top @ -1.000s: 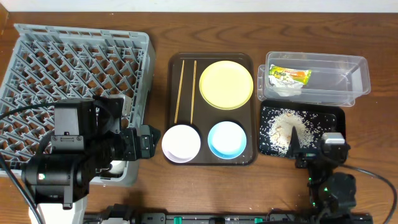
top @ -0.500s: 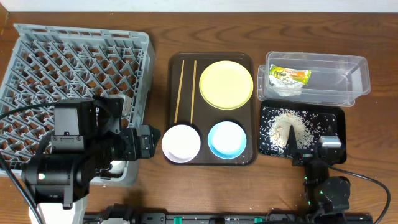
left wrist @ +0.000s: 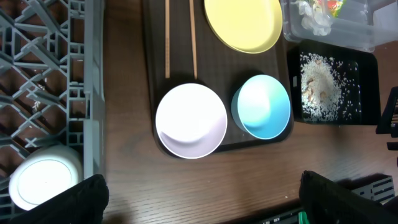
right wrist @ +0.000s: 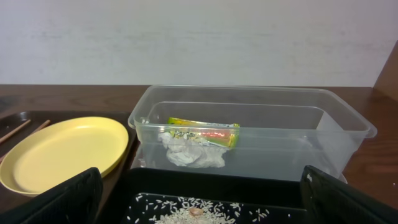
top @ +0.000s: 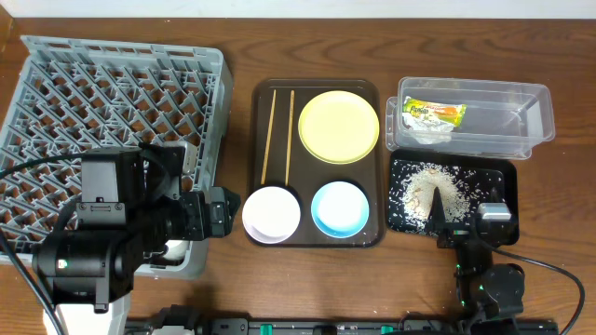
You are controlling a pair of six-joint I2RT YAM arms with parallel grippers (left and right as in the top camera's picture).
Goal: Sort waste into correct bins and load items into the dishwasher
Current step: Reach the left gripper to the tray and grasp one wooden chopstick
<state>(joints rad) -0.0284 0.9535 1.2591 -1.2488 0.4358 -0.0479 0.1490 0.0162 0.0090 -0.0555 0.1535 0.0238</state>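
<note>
The green-and-orange wrapper and the whitish scrap lie in the clear tub; both also show in the right wrist view, wrapper and scrap. Rice grains lie in the black tray. The yellow plate, white bowl, light-blue bowl and two chopsticks sit on the brown serving tray. The grey dish rack is at left. My left gripper is open and empty over bare table by the white bowl. My right gripper is open and empty at the black tray's near edge.
The brown serving tray stands between the rack and the bins. A white round object sits in the rack's near corner, under my left arm. The right arm's base is at the front edge.
The right arm has drawn back a little toward the table's front edge. The left arm and all objects have not moved.
</note>
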